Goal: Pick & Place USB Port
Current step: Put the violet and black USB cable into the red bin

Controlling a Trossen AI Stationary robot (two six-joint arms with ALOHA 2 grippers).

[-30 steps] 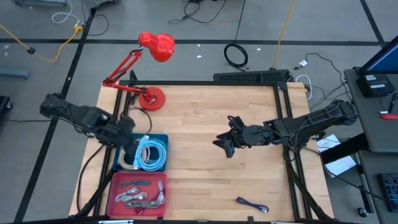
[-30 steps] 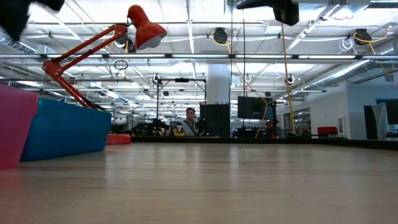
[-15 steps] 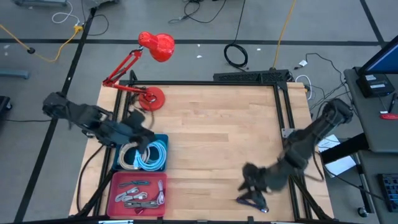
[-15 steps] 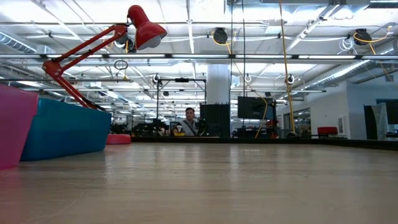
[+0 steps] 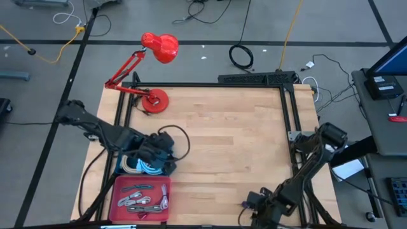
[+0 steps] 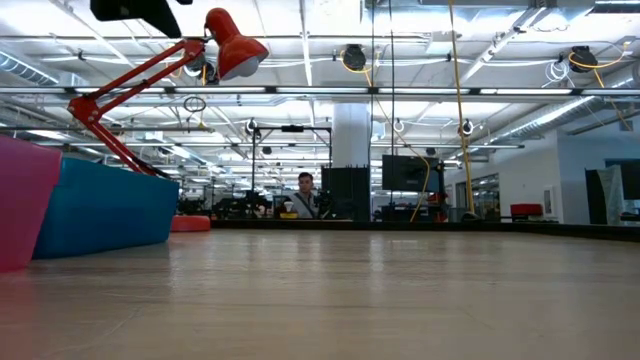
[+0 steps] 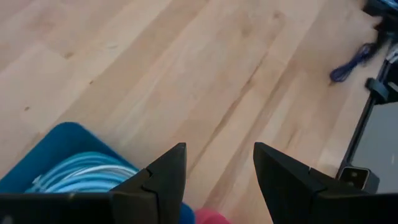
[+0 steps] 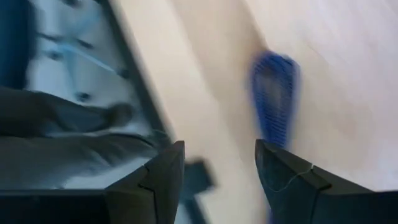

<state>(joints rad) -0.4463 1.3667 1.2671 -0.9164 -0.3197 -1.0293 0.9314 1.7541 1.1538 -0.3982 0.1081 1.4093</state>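
A short blue USB cable (image 5: pixel 244 205) lies flat on the wooden table near its front edge, right of the middle. It shows blurred in the right wrist view (image 8: pixel 274 99) and far off in the left wrist view (image 7: pixel 352 58). My right gripper (image 5: pixel 255 202) (image 8: pixel 217 146) hovers open just above and beside the cable, slanting down, with nothing between its fingers. My left gripper (image 5: pixel 166 151) (image 7: pixel 217 149) stands open over the right edge of the blue bin (image 5: pixel 166 166), also holding nothing.
The blue bin (image 7: pixel 65 140) holds coiled light-blue and white cables (image 5: pixel 143 160). In front of it, a red bin (image 5: pixel 121 191) holds several grey cables. A red desk lamp (image 5: pixel 159 48) stands at the far left corner. Bare wood lies between the arms.
My right gripper has swung from the table's middle toward the near edge and come down over the blue USB cable, tipping downward. My left gripper has moved toward the table's right, from over the blue bin's left part to its right edge.
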